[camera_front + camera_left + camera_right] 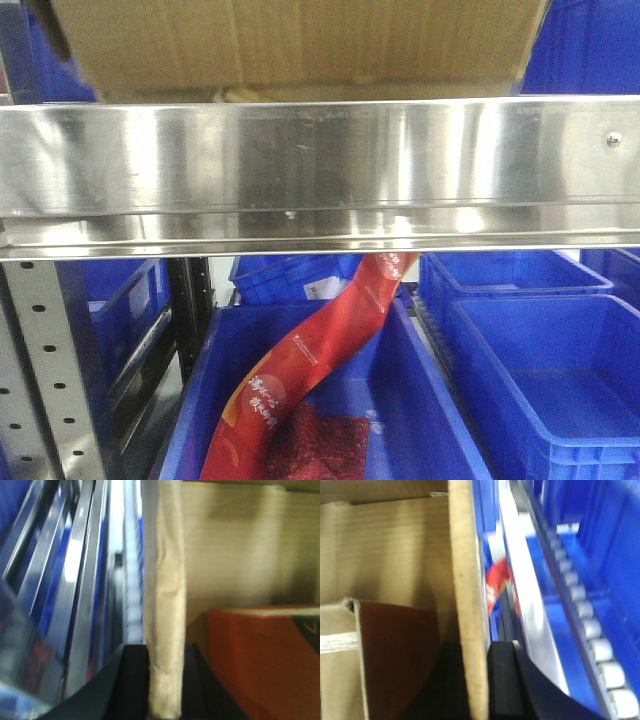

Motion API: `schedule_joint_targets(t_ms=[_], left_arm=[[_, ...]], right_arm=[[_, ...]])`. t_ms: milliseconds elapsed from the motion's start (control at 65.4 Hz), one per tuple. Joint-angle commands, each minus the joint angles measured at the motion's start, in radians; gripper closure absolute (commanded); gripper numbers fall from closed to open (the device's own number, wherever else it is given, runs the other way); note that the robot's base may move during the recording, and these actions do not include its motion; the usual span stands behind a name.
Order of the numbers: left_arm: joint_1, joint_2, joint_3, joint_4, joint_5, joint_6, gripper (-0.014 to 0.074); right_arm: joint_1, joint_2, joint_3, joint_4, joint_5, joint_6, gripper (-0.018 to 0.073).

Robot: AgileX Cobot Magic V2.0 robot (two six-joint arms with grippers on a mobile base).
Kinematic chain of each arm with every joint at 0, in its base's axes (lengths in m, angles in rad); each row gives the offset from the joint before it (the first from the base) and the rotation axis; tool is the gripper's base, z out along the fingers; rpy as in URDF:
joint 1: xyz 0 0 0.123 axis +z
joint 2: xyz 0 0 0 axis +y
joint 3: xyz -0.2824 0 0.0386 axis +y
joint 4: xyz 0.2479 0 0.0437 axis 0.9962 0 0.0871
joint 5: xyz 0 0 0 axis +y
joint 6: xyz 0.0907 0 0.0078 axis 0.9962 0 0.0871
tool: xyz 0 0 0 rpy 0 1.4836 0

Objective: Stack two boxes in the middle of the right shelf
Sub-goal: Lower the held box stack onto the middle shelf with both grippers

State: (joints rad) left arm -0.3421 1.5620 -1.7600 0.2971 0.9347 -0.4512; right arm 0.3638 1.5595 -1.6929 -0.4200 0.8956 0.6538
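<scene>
A brown cardboard box [300, 45] sits above the steel shelf rail [320, 170] at the top of the front view. My left gripper [165, 690] is shut on the box's left wall [164, 595], one black finger on each side of it. My right gripper [472, 685] is shut on the box's right wall [467, 590] in the same way. Inside the box lie an orange-red package [260, 665] and a dark red item [395, 655] next to a smaller cardboard piece [337, 650]. I cannot make out a second box as such.
Under the rail stand blue plastic bins [540, 370]; the middle bin [400, 420] holds a long red printed packet [310, 370]. A perforated steel upright [50, 370] stands at the left. Roller tracks [590, 630] run beside the right wall.
</scene>
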Motion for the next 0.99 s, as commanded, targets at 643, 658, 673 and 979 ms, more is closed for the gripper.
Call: schedule_joint_targets(t_ms=[643, 658, 673, 979], left_arm=[[0.001, 0.001, -0.07, 0.0, -0.08, 0.006, 0.0237], [-0.002, -0.003, -0.074, 0.0, -0.079, 0.006, 0.0257], [-0.003, -0.006, -0.078, 0.0, -0.079, 0.006, 0.0284], [-0.026, -0.025, -0.078, -0.037, -0.074, 0.068, 0.0707]], right_arm=[[-0.002, -0.011, -0.086, -0.068, 0.023, -0.084, 0.0218], [-0.002, -0.017, -0.091, -0.065, 0.032, -0.091, 0.0241], [-0.002, -0.02, -0.092, -0.064, 0.034, -0.098, 0.0258], [0.0, -0.043, -0.055, 0.043, -0.021, -0.206, 0.0722]])
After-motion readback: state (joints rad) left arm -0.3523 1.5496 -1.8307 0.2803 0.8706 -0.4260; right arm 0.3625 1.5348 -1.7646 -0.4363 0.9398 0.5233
